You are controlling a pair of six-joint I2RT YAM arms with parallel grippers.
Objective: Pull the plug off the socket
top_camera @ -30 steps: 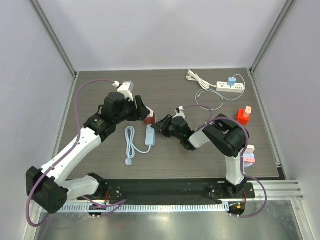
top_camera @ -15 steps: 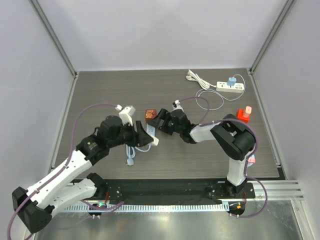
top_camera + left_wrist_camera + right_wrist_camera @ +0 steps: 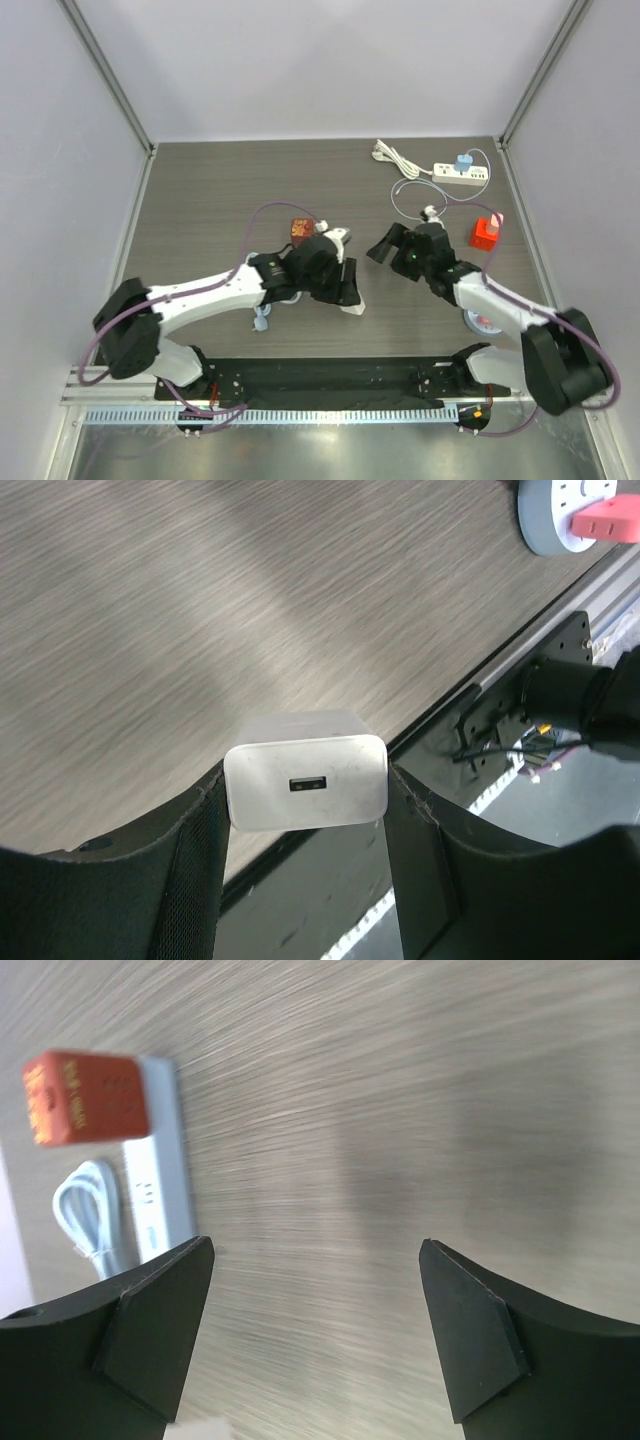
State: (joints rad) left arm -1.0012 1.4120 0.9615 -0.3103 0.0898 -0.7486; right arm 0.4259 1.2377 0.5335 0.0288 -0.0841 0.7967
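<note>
The dark wood-grain worktop (image 3: 200, 200) is pictured with both grippers over it; the left gripper (image 3: 345, 290) is stretched toward the middle of the near edge and is clamped on the white plug (image 3: 305, 795), whose USB port is turned to the wrist camera; the plug is held clear of the socket strip (image 3: 155, 1195), with only bare worktop behind it; the right gripper (image 3: 315, 1260) is poised just right of it, its jaws spread wide with nothing between them; the white socket strip is laid near the worktop's middle, largely hidden beneath the left arm (image 3: 200, 295) from above, its cable (image 3: 90, 1215) coiled alongside; a second strip (image 3: 460, 176) is set at the far right corner, a blue plug (image 3: 463, 161) seated in it; a round socket (image 3: 545, 525) carrying a red plug (image 3: 605, 520) is placed by the near right corner; a red block (image 3: 487, 232) is stood at the right edge; an orange block (image 3: 299, 229) is seated at one end of the socket strip.
</note>
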